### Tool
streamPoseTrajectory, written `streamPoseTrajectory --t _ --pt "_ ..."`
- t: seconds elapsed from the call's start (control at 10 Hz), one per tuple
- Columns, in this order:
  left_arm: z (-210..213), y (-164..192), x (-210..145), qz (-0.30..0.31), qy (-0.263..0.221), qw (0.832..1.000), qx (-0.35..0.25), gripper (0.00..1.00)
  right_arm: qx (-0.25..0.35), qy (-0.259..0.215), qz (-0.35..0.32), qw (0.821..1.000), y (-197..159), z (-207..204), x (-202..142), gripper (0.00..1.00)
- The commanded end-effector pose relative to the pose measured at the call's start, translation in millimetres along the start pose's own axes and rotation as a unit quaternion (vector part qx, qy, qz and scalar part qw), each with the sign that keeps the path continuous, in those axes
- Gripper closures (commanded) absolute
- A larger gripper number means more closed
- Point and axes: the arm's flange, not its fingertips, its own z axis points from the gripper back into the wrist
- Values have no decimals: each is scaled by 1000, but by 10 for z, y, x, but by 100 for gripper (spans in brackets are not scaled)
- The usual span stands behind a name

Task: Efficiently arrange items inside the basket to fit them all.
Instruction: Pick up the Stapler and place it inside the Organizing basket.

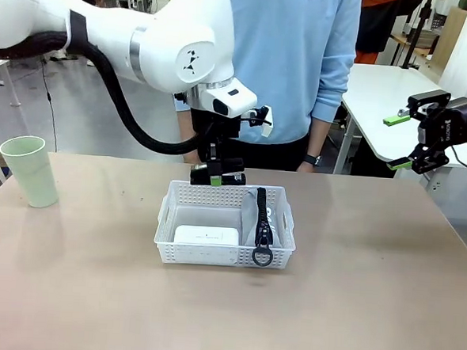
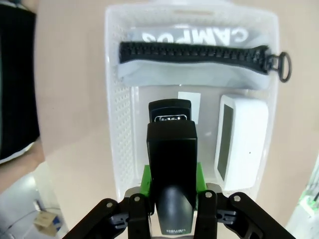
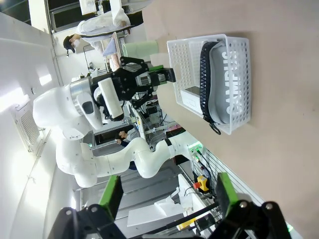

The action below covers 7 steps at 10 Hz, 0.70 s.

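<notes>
My left gripper point(image 1: 216, 175) is shut on the small black stapler point(image 1: 218, 172), holding it just above the far rim of the white lattice basket point(image 1: 205, 255). In the left wrist view the stapler point(image 2: 172, 164) sits between the green pads point(image 2: 145, 180), over the basket's bare floor. The white box point(image 2: 241, 144) lies in the basket along one side and the grey CAMPUS pouch point(image 2: 189, 64) stands on edge along the other. The pale green cup point(image 1: 29, 170) stands upright on the table at the far left. My right gripper point(image 1: 402, 142) hangs open and empty off the table's right side.
A person in a light blue sweater point(image 1: 291, 67) stands at the far edge just behind the basket, a watch-wearing hand point(image 1: 310, 160) hanging at table height. A white table point(image 1: 381, 93) stands at the back right. Bare tabletop point(image 1: 353, 293) surrounds the basket.
</notes>
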Motion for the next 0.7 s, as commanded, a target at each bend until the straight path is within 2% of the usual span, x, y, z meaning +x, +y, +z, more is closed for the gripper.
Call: streamPoseTrajectory --t 0.0,0.2,0.3,0.5,0.6 --pt "-321 -74 -268 27 -48 998 -11 63 -5 3 2 1000 22 13 -12 0" --pt "-429 -137 -432 55 -62 997 9 63 -5 3 2 1000 22 13 -12 0" --pt "-510 -133 -436 64 -54 996 3 63 -5 3 2 1000 22 13 -12 0" --pt "-660 -24 -370 86 -72 994 12 63 -5 3 2 1000 22 13 -12 0" --pt "-749 25 -327 78 -56 995 0 63 -5 3 2 1000 22 13 -12 0"
